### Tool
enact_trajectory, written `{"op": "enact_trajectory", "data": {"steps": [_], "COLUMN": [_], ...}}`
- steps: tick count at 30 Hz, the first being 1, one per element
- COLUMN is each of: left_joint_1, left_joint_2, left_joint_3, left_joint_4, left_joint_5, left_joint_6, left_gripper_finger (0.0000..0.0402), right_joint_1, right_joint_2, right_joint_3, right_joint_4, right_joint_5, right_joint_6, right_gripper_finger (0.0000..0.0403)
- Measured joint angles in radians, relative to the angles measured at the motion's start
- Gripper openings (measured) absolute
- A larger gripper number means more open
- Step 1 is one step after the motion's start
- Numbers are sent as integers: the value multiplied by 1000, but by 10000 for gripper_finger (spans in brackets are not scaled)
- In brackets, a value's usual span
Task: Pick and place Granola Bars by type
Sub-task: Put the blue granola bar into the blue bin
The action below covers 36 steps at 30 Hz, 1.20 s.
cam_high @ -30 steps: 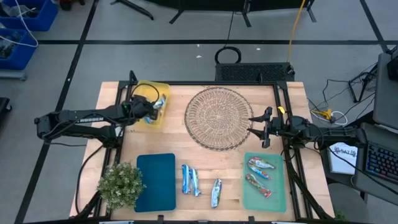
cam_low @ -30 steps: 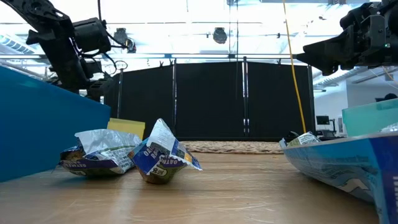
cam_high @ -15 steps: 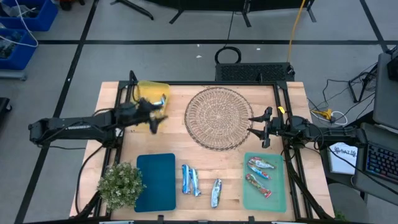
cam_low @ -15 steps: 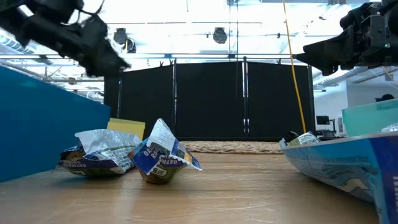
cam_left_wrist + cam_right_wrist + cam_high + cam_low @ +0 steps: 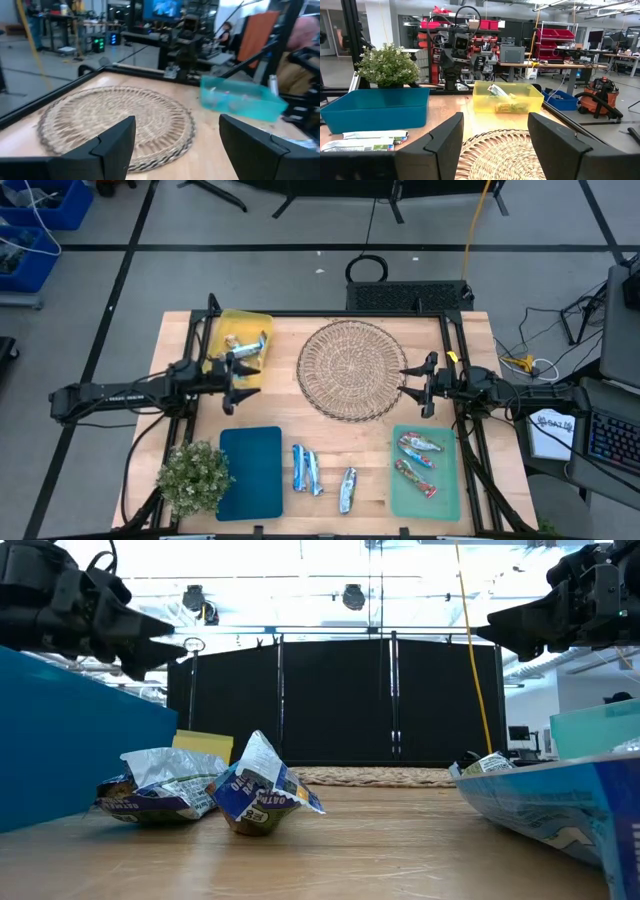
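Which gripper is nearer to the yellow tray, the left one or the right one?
The left. The left gripper hangs just beside the yellow tray, on its near side. The right gripper waits across the wicker basket, at its far edge.

Round wicker basket (image 5: pixel 351 369) centre-rear; yellow plastic tray (image 5: pixel 240 345) to its left, holding foil-wrapped granola bars (image 5: pixel 247 346); three more bars (image 5: pixel 318 475) between front trays.

Blue-silver Granola Bars (image 5: pixel 306 469) flat on wood; red ones (image 5: pixel 415 461) in green tray.
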Motion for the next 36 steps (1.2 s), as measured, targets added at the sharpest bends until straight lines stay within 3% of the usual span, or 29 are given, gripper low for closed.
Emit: {"op": "enact_trajectory", "data": {"steps": [12,16,21,30,36], "left_joint_1": [-1,-1,-1,-1,-1], "left_joint_2": [-5,-5,-3,-3,-3], "left_joint_3": [0,0,0,0,0], "left_joint_4": [73,71,71,72,72], "left_joint_5": [223,222,176,153,153], "left_joint_6": [42,33,29,28,28], "left_gripper_finger": [282,283,283,283,283], "right_joint_1": [0,0,0,0,32], "right_joint_2": [0,0,0,2,112], "right_joint_3": [0,0,0,0,15], "right_joint_4": [47,72,116,168,218], "right_joint_5": [0,-1,-7,-25,-29], "right_joint_6": [-72,-70,154,304,416], "right_gripper_finger": [212,212,212,212,212]}}
